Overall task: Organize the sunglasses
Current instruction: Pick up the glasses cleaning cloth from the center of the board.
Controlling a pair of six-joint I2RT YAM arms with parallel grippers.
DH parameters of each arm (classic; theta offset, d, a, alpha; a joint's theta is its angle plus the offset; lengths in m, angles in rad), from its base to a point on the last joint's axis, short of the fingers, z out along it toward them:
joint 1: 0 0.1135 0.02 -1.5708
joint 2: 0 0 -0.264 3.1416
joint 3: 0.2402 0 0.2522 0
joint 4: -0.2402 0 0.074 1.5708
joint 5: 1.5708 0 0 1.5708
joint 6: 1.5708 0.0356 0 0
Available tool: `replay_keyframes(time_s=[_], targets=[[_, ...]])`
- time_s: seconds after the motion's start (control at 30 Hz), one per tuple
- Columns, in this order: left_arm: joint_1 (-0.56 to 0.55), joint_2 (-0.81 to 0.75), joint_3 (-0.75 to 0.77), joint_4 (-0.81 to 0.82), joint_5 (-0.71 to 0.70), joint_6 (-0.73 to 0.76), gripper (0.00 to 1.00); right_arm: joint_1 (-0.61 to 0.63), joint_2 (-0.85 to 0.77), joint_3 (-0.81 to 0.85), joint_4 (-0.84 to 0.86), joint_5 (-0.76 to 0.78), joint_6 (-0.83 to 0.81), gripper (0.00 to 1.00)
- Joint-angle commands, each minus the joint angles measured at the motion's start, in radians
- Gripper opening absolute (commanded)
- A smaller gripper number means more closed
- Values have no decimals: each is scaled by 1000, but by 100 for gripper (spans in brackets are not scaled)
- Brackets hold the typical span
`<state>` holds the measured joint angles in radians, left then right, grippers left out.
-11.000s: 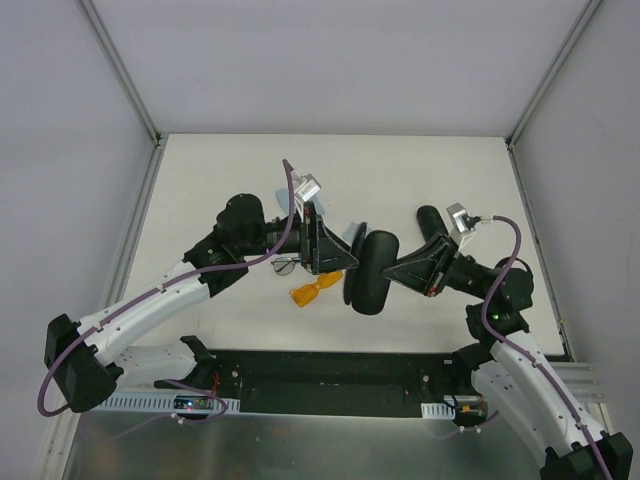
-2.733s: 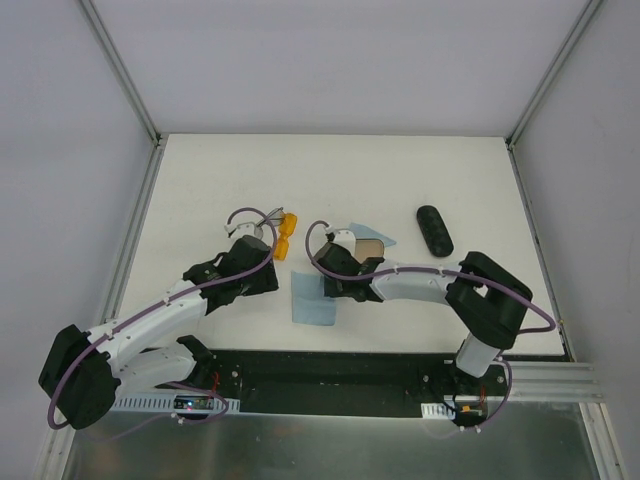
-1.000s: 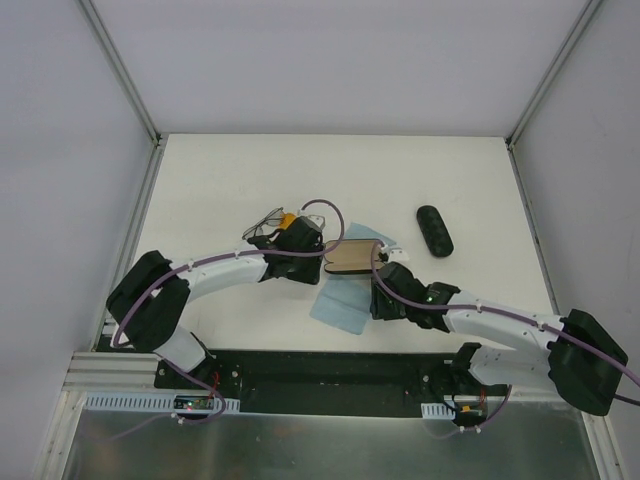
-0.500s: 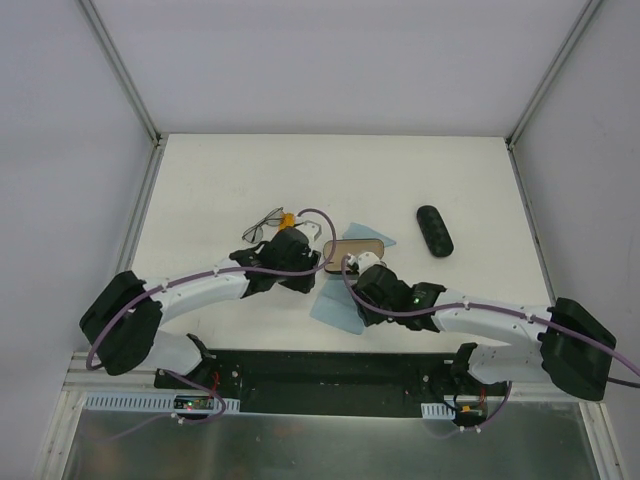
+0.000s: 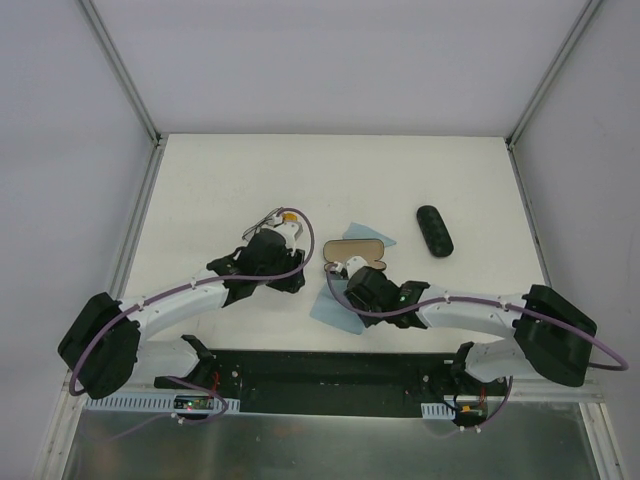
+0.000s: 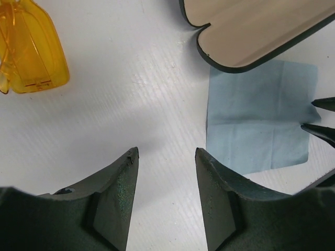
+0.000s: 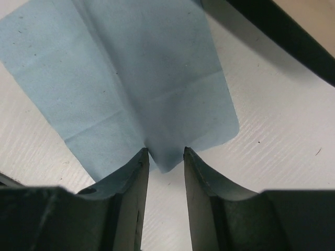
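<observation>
White table (image 5: 400, 170) (matte), 3 pale grey walls (image 5: 330, 60) around.

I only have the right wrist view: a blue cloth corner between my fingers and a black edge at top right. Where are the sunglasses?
Observer: Both pairs lie left of the open case whose edge you see: the orange sunglasses, with the wire-framed sunglasses beside them.
Operator: Is the left arm holding either?
Observer: No. The left gripper is open over bare table, with the orange pair off to its upper left.
Operator: Is that the only case?
Observer: No. A closed black case lies farther right.
</observation>
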<state>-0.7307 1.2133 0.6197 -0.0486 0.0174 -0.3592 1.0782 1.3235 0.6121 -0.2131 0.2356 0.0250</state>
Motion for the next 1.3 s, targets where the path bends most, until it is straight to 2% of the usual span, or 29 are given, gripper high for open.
replay_keyframes(time_s=[0.0, 0.13, 0.2, 0.43, 0.6, 0.63, 0.87, 1.13, 1.27], targets=[[5, -26, -8, 30, 58, -9, 47, 9, 26, 49, 23, 13, -43, 33], [7, 2, 0, 41, 117, 25, 46, 9, 22, 52, 27, -1, -39, 11], [5, 8, 3, 46, 138, 40, 45, 6, -3, 41, 38, -12, -36, 6], [5, 23, 0, 144, 251, 120, 50, -73, -112, -20, 90, -136, -27, 6], [-15, 113, 60, 147, 348, 206, 54, -167, -145, -44, 96, -225, 9, 7], [-16, 133, 72, 147, 355, 216, 54, -187, -144, -48, 93, -276, 10, 8], [-24, 238, 158, 147, 421, 295, 54, -282, -153, -67, 109, -369, 27, 8], [-45, 288, 196, 148, 431, 381, 55, -334, -126, -48, 115, -438, 29, 8], [-47, 310, 209, 147, 450, 394, 51, -351, -113, -38, 116, -449, 26, 8]])
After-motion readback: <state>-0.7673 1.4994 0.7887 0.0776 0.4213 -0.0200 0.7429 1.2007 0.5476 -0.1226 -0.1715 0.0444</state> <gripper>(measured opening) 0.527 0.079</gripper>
